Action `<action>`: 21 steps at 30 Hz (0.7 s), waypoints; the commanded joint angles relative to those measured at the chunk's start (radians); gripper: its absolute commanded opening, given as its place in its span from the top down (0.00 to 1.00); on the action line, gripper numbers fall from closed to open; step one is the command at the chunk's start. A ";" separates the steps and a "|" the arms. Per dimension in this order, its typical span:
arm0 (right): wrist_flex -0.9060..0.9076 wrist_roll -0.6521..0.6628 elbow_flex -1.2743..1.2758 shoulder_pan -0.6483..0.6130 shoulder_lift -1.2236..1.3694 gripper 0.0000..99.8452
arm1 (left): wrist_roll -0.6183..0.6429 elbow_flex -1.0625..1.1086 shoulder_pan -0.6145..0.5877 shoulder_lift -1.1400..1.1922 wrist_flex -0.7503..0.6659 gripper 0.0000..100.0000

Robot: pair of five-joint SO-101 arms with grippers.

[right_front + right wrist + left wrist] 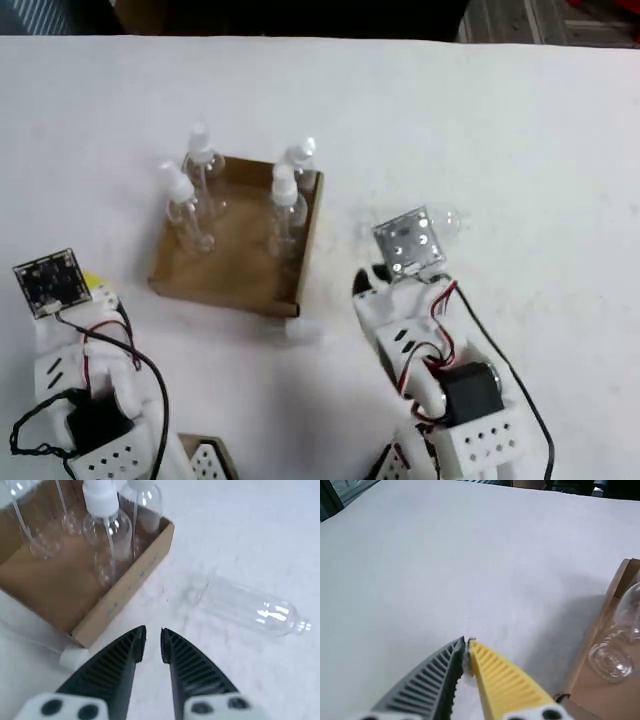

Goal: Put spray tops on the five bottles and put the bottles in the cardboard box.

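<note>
Table [520, 120]: white, arms at near edge
Bottles [287, 205]: four capped, upright in box [225, 285]; fifth bottle [250, 607] lies bare beside it
Top [74, 656]: one loose at box corner
Left gripper [466, 642]: tips together, empty, low over table
Right gripper [153, 632]: I see a slim gap, empty
Hidden: fifth bottle partly behind right wrist

Four capped bottles [186, 210], one cardboard box [222, 290], one bare bottle [250, 607], one loose spray top [74, 656]

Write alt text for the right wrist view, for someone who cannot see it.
A clear uncapped bottle lies on its side on the white table beyond the slightly open right gripper. Beside it, a cardboard box holds upright capped bottles; a loose spray top lies outside the box.
</note>
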 commanded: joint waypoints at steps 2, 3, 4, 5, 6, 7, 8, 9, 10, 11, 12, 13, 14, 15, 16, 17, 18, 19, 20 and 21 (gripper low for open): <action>0.019 0.103 0.026 0.019 0.143 0.98 | -0.100 -0.095 0.148 -0.005 0.130 0.98; 0.010 0.103 0.032 0.021 0.168 0.98 | -0.127 -0.106 0.188 -0.005 0.164 0.98; -0.002 0.103 0.035 0.027 0.193 0.98 | -0.147 -0.112 0.226 -0.004 0.195 0.98; -0.018 0.103 0.038 0.048 0.217 0.98 | -0.158 -0.115 0.255 -0.004 0.215 0.98; -0.038 0.103 0.037 0.081 0.245 0.98 | -0.167 -0.121 0.275 -0.004 0.233 0.98; -0.061 0.103 0.034 0.119 0.268 0.98 | -0.169 -0.129 0.289 -0.001 0.249 0.98; -0.090 0.101 0.031 0.162 0.289 0.98 | -0.180 -0.140 0.295 0.007 0.264 0.98; -0.122 0.101 0.029 0.203 0.312 0.98 | -0.195 -0.155 0.297 0.025 0.275 0.98; -0.153 0.083 0.018 0.243 0.338 0.98 | -0.204 -0.173 0.297 0.054 0.281 0.98; -0.174 0.048 0.003 0.282 0.367 0.98 | -0.209 -0.192 0.297 0.093 0.282 0.98; -0.185 0.008 -0.023 0.317 0.401 0.98 | -0.215 -0.212 0.297 0.143 0.282 0.98; -0.186 -0.029 -0.058 0.348 0.441 0.98 | -0.215 -0.236 0.297 0.200 0.279 0.98; -0.186 -0.066 -0.101 0.375 0.486 0.98 | -0.215 -0.267 0.297 0.266 0.278 0.98; -0.186 -0.110 -0.146 0.398 0.533 0.98 | -0.215 -0.299 0.297 0.334 0.276 0.98; -0.185 -0.150 -0.189 0.417 0.581 0.98 | -0.215 -0.330 0.297 0.397 0.275 0.98; -0.185 -0.187 -0.230 0.429 0.628 0.98 | -0.215 -0.353 0.294 0.455 0.272 0.98; -0.185 -0.221 -0.267 0.433 0.677 0.98 | -0.216 -0.371 0.294 0.509 0.265 0.98; -0.183 -0.253 -0.304 0.435 0.722 0.98 | -0.215 -0.376 0.294 0.553 0.249 0.98; -0.183 -0.284 -0.331 0.435 0.763 0.98 | -0.213 -0.374 0.295 0.587 0.224 0.98; -0.183 -0.307 -0.351 0.433 0.797 0.98 | -0.213 -0.367 0.295 0.611 0.206 0.98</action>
